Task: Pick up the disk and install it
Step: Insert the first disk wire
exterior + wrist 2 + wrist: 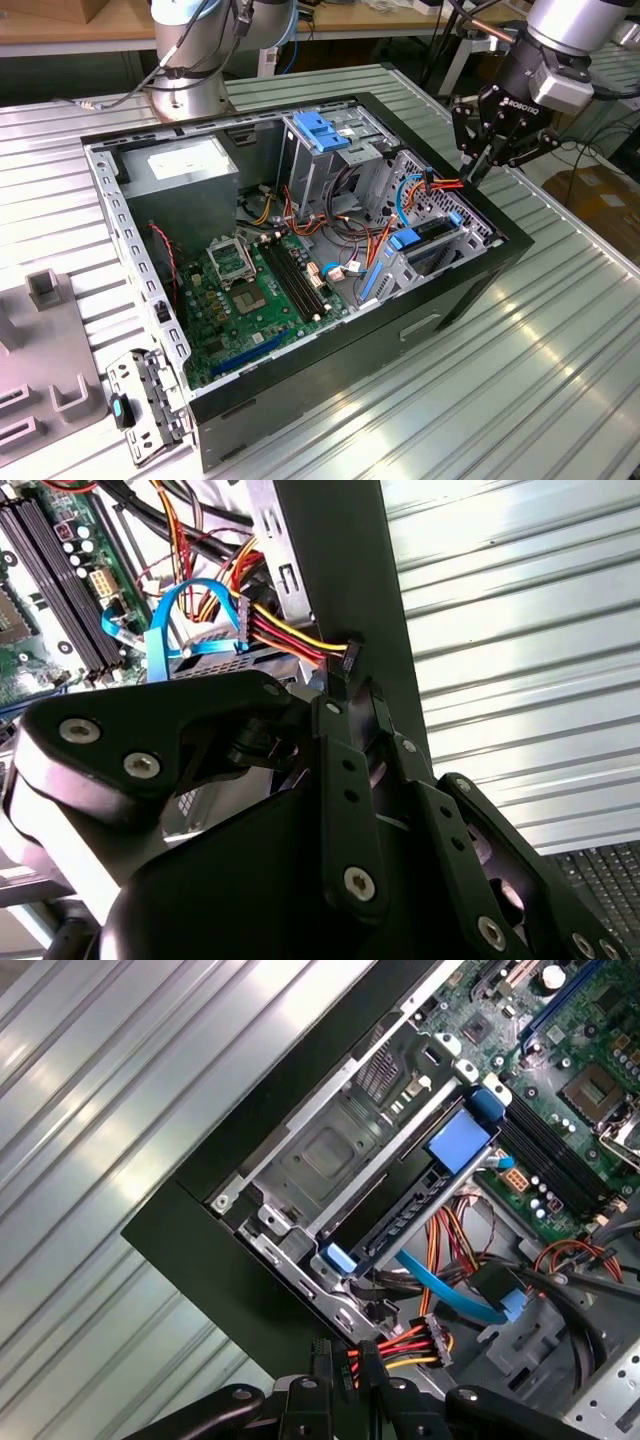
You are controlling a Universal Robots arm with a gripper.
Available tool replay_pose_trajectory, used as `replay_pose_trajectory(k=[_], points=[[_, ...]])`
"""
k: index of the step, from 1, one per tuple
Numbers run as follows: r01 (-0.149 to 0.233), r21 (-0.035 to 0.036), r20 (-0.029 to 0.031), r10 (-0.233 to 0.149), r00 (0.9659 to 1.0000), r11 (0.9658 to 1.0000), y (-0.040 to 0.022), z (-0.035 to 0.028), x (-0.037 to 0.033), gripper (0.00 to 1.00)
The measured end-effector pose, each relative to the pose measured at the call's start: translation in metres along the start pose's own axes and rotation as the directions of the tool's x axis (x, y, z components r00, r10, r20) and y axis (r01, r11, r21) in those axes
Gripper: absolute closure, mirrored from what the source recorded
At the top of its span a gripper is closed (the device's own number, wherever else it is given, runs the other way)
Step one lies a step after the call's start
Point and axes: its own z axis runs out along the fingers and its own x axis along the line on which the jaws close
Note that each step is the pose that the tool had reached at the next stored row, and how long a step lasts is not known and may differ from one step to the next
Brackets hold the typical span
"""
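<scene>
disk (430,233): grey, blue rails, seated in the drive cage (396,276)
gripper (480,168): pointing straight down above the edge of the case (470,285)
jaws: part open at a black power plug (346,657)

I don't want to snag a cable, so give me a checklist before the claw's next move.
1. Claw shut on the power plug: not ok, it is still part open.
2. Plug seated in a socket: not ok, it is free at the case wall.
3. Plug's wires free of snags: cannot tell.
4. Disk sitting in the drive cage: ok.
</scene>
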Motion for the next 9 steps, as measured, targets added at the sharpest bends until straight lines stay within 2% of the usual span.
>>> replay_pose_trajectory(k=[1, 5, 7, 8, 9], points=[[0.006, 0.006, -0.0058, -0.006, 1.0, 1.0, -0.0006, 0.0004, -0.0007, 0.75], [0.063, 0.0077, -0.0079, -0.063, 0.998, 0.998, -0.0009, 0.0008, -0.001, 0.75], [0.102, 0.0076, -0.0081, -0.102, 0.9947, 0.9947, -0.001, 0.001, -0.001, 0.75], [0.127, 0.0076, -0.0083, -0.127, 0.9918, 0.9918, -0.0009, 0.0013, -0.0011, 0.75], [0.136, 0.0082, -0.009, -0.136, 0.9907, 0.9907, -0.0005, 0.002, -0.0015, 0.75]])
